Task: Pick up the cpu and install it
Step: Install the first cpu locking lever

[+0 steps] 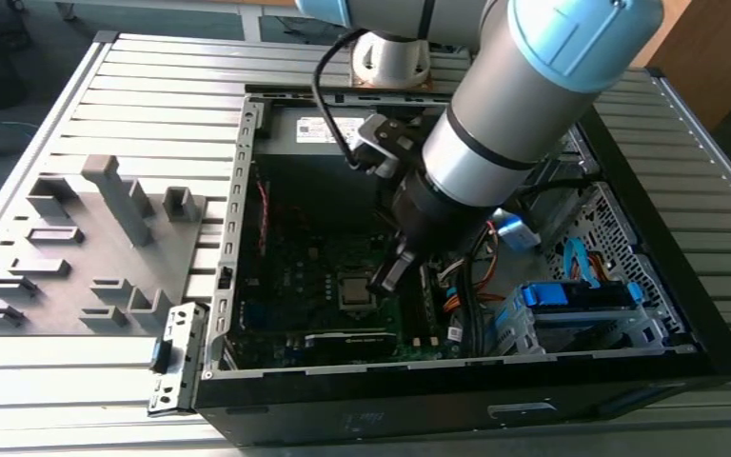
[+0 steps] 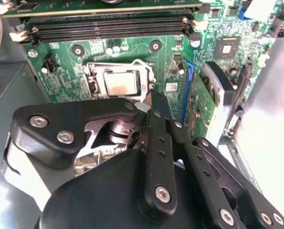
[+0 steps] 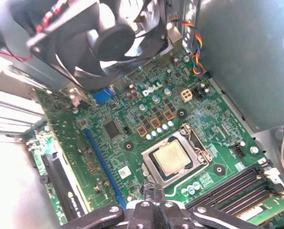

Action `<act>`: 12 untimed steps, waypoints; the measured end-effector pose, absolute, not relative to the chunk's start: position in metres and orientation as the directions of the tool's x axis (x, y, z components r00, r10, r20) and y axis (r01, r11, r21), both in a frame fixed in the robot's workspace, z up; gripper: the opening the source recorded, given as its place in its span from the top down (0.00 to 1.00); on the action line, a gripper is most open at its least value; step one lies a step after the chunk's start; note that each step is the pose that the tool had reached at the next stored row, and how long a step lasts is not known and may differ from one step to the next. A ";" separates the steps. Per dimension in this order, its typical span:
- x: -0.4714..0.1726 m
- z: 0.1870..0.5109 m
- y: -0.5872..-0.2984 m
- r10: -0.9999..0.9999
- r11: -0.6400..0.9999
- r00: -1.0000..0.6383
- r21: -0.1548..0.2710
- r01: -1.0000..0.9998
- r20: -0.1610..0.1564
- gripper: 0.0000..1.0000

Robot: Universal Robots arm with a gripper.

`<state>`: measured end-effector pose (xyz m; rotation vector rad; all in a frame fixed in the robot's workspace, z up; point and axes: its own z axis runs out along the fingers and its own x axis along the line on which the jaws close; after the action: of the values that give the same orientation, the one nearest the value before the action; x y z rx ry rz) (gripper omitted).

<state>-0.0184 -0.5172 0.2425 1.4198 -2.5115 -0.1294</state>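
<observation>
The cpu (image 3: 173,157) is a small pale square chip lying flat inside the silver socket frame (image 3: 195,143) on the green motherboard (image 3: 132,121). In the second wrist view the cpu (image 2: 120,83) sits just beyond my fingertips. My gripper (image 3: 150,188) hovers beside the socket's edge, a little above the board, its black fingers (image 2: 156,107) pressed together with nothing between them. In the exterior view the gripper (image 1: 385,279) reaches down into the open computer case (image 1: 251,190), right next to the socket (image 1: 357,291).
Black memory slots (image 2: 108,29) run along one side of the socket, and a black fan (image 3: 116,40) hangs over the board. Cables (image 1: 467,286) and a blue drive caddy (image 1: 575,295) fill the case's right in the exterior view. A grey fixture tray (image 1: 87,248) lies outside on the left.
</observation>
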 end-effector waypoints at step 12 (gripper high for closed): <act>-0.018 0.238 -0.517 -0.853 0.520 -0.492 0.200 -0.830 0.176 0.89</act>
<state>-0.0184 -0.5168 0.2384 1.4196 -2.5112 -0.1283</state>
